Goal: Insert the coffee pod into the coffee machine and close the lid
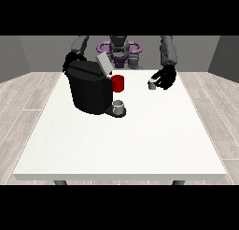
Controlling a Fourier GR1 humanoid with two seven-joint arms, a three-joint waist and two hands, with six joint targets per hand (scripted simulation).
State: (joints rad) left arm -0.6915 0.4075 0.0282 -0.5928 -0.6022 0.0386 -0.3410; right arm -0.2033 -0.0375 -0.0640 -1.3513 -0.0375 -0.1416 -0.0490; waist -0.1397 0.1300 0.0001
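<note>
The hand at the view's right (165, 77) is curled round the small grey pod (151, 84) on the table (121, 140), well apart from the coffee machine (89, 89), whose lid (103, 64) stands open, so inserting and closing remain.

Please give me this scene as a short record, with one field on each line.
machine: black coffee machine on the white table, at the view's left
lid: lid raised
cup: grey cup under the red part
pod: small coffee pod beside the hand at the view's right
other hand: hand at the view's left behind the machine
</note>
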